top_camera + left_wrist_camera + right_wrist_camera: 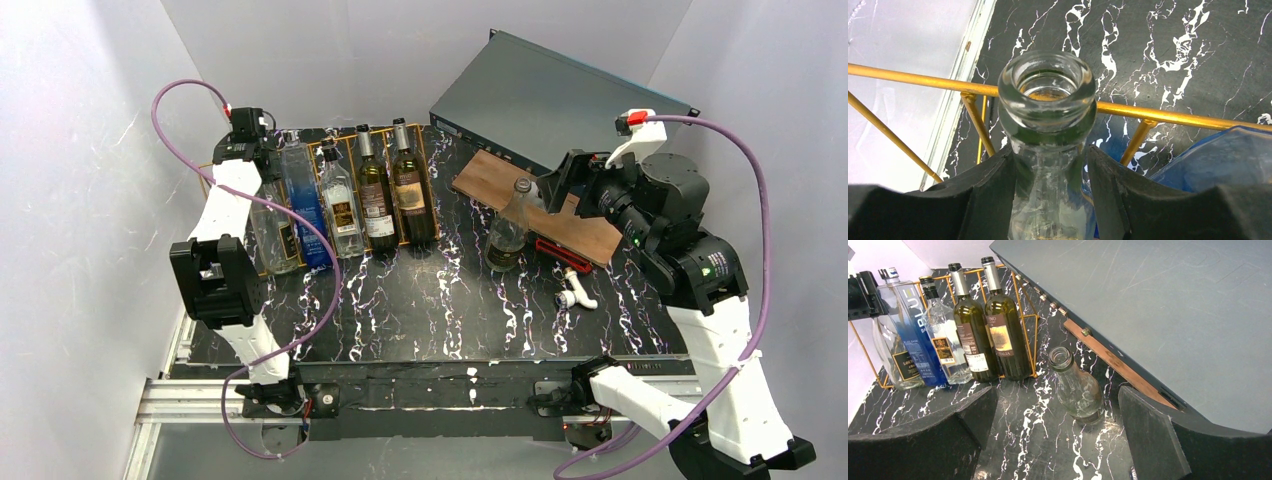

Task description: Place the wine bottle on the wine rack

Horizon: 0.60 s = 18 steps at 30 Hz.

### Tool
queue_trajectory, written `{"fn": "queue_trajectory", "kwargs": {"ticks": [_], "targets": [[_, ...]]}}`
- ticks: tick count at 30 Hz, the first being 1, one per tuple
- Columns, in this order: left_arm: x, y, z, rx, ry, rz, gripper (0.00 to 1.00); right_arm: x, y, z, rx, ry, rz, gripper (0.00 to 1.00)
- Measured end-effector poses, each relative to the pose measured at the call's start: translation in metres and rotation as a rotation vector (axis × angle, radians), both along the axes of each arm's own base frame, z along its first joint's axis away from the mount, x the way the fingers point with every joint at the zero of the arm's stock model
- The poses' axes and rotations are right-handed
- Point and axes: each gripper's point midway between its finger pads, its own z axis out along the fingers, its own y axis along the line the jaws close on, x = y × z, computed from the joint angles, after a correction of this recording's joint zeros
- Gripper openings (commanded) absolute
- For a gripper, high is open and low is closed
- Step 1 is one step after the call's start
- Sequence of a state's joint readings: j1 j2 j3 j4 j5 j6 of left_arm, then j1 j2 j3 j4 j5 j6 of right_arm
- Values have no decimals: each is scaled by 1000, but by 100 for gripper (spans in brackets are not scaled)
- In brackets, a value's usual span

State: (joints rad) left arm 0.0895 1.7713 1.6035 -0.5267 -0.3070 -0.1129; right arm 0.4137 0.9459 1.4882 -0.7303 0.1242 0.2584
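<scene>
The gold wire wine rack [432,190] [1188,119] [1029,316] stands at the back left of the marble table. A clear glass bottle [277,235] [1047,90] lies in its leftmost bay. My left gripper [250,135] [1050,152] straddles that bottle's neck just below the lip. Its fingers [983,195] stand slightly apart, with a thin gap on the right side. Another clear empty bottle [507,235] [1078,387] stands upright mid-table. My right gripper [556,185] [1058,405] hangs open above and to the right of it, holding nothing.
The rack also holds a blue bottle [305,205], a clear labelled bottle [342,205] and two dark green wine bottles [377,195]. A grey metal case [560,95] and a wooden board [540,205] sit at the back right. A red tool [565,250] and a white fitting [577,292] lie nearby.
</scene>
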Motion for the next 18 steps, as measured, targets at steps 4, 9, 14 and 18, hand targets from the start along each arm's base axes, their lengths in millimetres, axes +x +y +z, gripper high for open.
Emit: {"fn": "queue_trajectory", "kwargs": {"ticks": [4,9,14,18], "targets": [[0,-2,1,-9,-2,-5,54,-1,0,0,0,-1,0,100],[-3,-3,4,-11,-5,-7,57,-3,-1,-2,1,-1,1,100],[-10,-5,16,-16,-23,-8,58,-5,-1,0,4,-6,5,100],[-17,-5,35,-11,-63,1,59,-7,-1,2,8,-13,8,100]]}}
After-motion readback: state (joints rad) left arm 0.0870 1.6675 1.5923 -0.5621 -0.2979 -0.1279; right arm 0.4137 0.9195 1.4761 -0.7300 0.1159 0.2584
